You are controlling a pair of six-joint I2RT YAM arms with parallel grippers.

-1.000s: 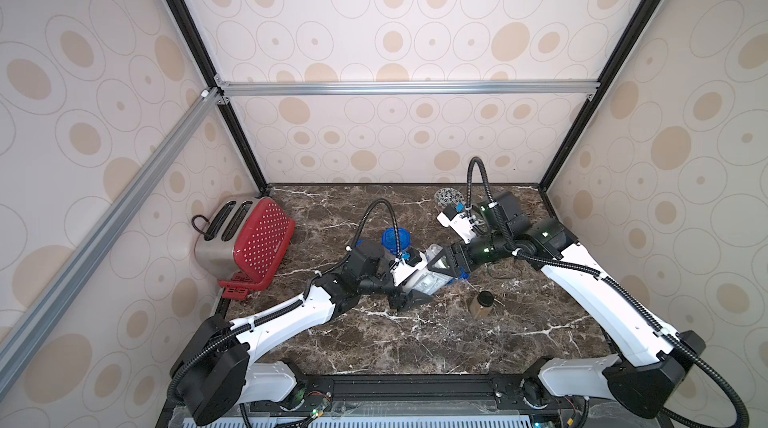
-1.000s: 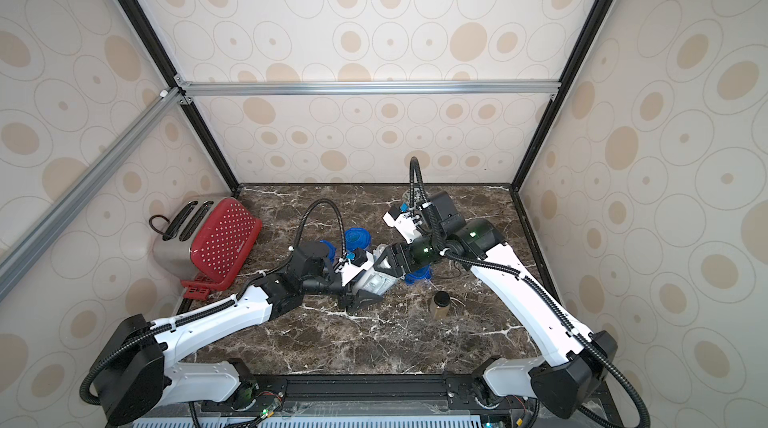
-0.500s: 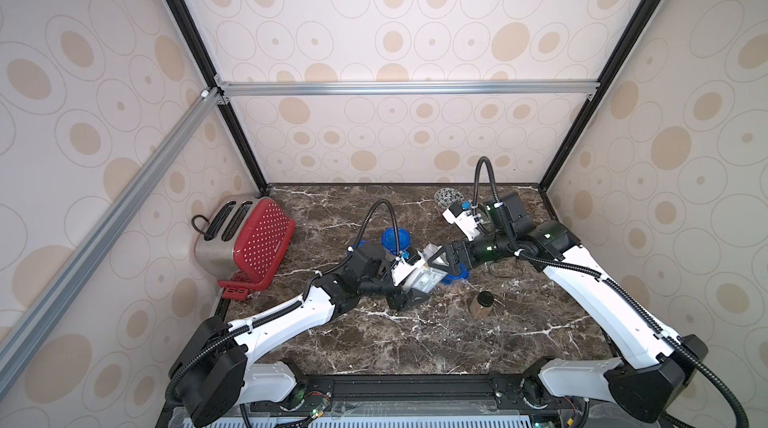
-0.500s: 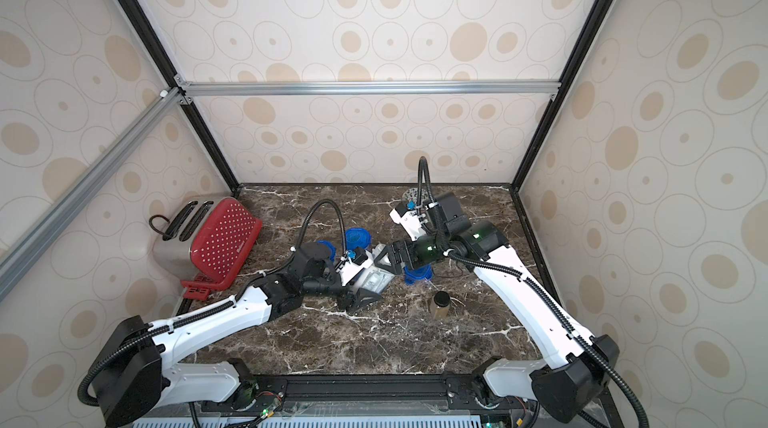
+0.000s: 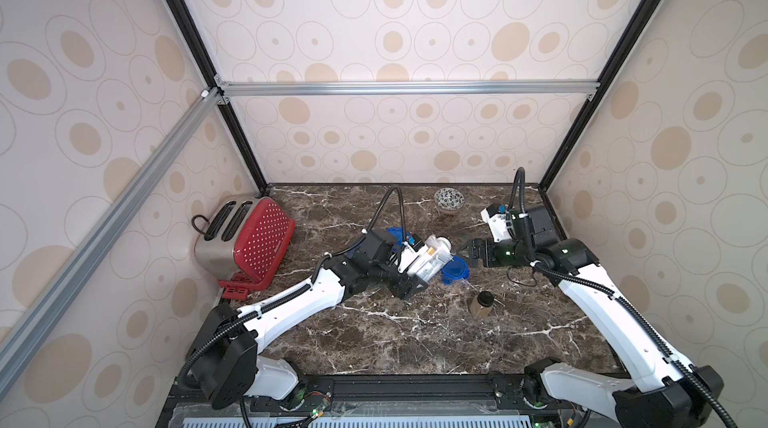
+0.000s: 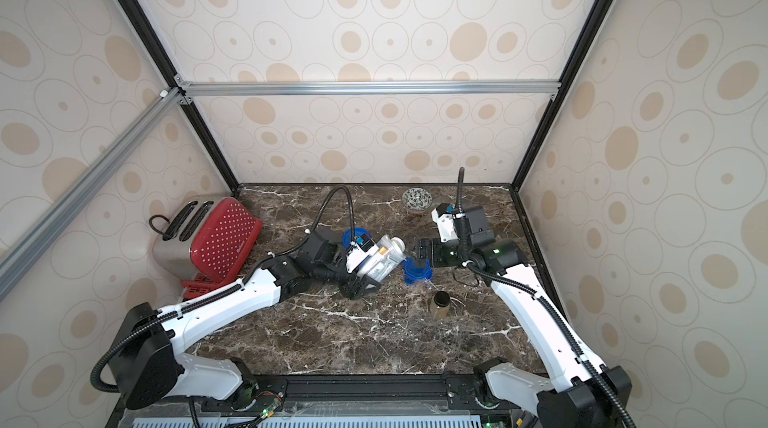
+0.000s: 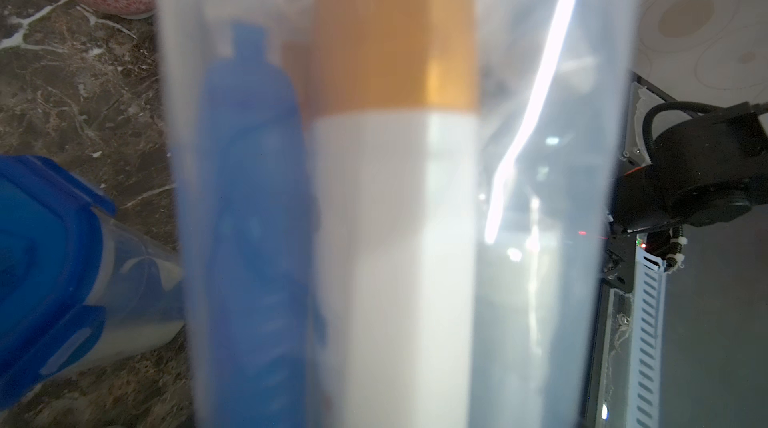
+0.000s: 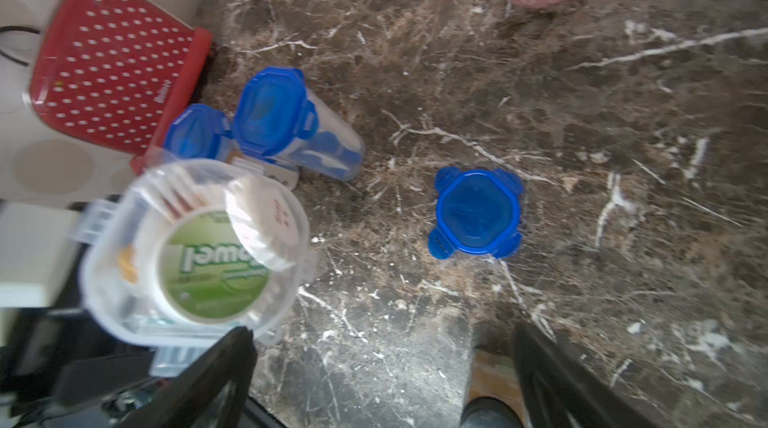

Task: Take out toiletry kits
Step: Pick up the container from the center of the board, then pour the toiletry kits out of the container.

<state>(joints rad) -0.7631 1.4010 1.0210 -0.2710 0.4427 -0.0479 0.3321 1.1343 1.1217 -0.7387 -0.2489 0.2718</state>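
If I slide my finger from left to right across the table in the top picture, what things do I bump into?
red toaster → blue-lidded jars → open clear jar → small brown jar

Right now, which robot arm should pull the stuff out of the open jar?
Probably the right. The left gripper holds the open jar, its mouth facing the right gripper, which is open, empty and close by.

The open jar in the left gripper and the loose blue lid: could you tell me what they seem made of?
Open jar: likely clear glossy plastic; a white bottle shows through its wall. Blue lid: probably moulded plastic, given its clip tabs.
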